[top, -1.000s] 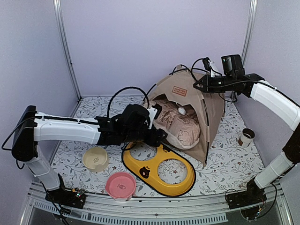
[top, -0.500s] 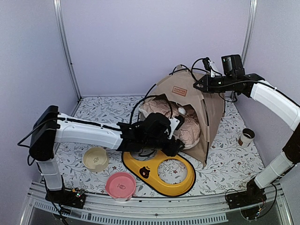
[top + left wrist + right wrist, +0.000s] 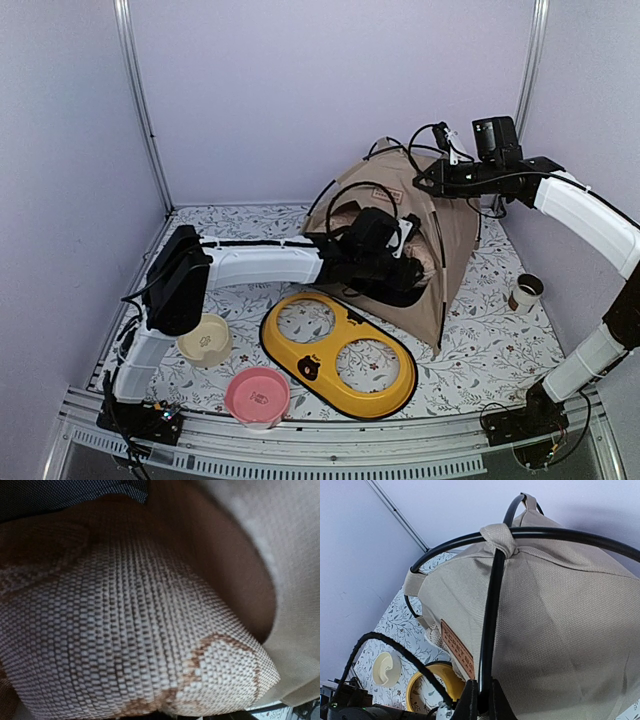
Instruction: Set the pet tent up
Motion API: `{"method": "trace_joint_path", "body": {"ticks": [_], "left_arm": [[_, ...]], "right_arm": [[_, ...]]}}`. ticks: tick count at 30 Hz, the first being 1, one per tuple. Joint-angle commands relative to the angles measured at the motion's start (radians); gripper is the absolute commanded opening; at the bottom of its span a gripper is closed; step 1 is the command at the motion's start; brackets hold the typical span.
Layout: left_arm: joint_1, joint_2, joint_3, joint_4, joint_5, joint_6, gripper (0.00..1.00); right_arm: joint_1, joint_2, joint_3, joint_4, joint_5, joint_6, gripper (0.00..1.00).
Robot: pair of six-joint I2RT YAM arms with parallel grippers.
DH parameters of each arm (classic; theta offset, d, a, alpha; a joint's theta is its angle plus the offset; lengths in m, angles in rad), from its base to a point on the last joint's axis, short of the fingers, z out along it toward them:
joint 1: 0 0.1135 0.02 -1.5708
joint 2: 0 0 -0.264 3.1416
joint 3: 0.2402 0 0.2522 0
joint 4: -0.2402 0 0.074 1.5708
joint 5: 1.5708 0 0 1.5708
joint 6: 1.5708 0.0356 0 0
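Observation:
The beige pet tent [image 3: 455, 240] stands at the back of the table with its brown label [image 3: 383, 194] over the arched doorway. My right gripper [image 3: 425, 183] is at the tent's top, shut on a thin black pole [image 3: 492, 620] that runs up to the fabric loop. The right wrist view shows the tent wall [image 3: 560, 630] and the label [image 3: 457, 650]. My left gripper [image 3: 405, 270] is inside the doorway against the floral pillow [image 3: 342, 218]. The pillow's weave [image 3: 125, 630] fills the left wrist view and hides the fingers.
A yellow two-hole feeder tray [image 3: 340, 355] lies in front of the tent. A cream bowl [image 3: 205, 338] and a pink bowl [image 3: 258, 394] sit at the near left. A small brown-and-white cup [image 3: 525, 292] stands to the right. Loose black cable arcs over the left arm.
My left arm has stretched right and back, from beside the yellow tray into the tent doorway, and the pillow now lies deeper inside. The right arm has not moved.

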Motion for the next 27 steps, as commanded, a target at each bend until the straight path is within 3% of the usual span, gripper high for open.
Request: {"method": "trace_joint_path", "body": {"ticks": [1, 4, 11, 14, 17, 22, 27], "left_arm": [[0.006, 0.069, 0.073, -0.048, 0.064, 0.018, 0.58], [-0.012, 0.020, -0.008, -0.022, 0.056, 0.018, 0.60], [-0.018, -0.218, -0.263, 0.044, 0.017, -0.012, 0.77], [-0.024, -0.320, -0.356, 0.053, -0.025, -0.020, 0.77], [-0.020, -0.418, -0.420, 0.052, -0.100, -0.039, 0.71], [0.006, -0.353, -0.361, 0.033, -0.098, -0.036, 0.61], [0.006, -0.126, -0.169, 0.003, -0.070, 0.003, 0.54]], "right_arm": [[0.011, 0.015, -0.035, -0.091, 0.009, -0.012, 0.00], [0.011, 0.012, -0.034, -0.092, 0.014, -0.015, 0.00], [0.010, 0.011, -0.034, -0.089, 0.016, -0.018, 0.01], [0.011, 0.012, -0.032, -0.088, 0.018, -0.017, 0.01], [0.011, 0.011, -0.032, -0.087, 0.017, -0.018, 0.01], [0.011, 0.010, -0.031, -0.088, 0.020, -0.014, 0.02], [0.011, 0.013, -0.030, -0.091, 0.019, -0.008, 0.02]]}}
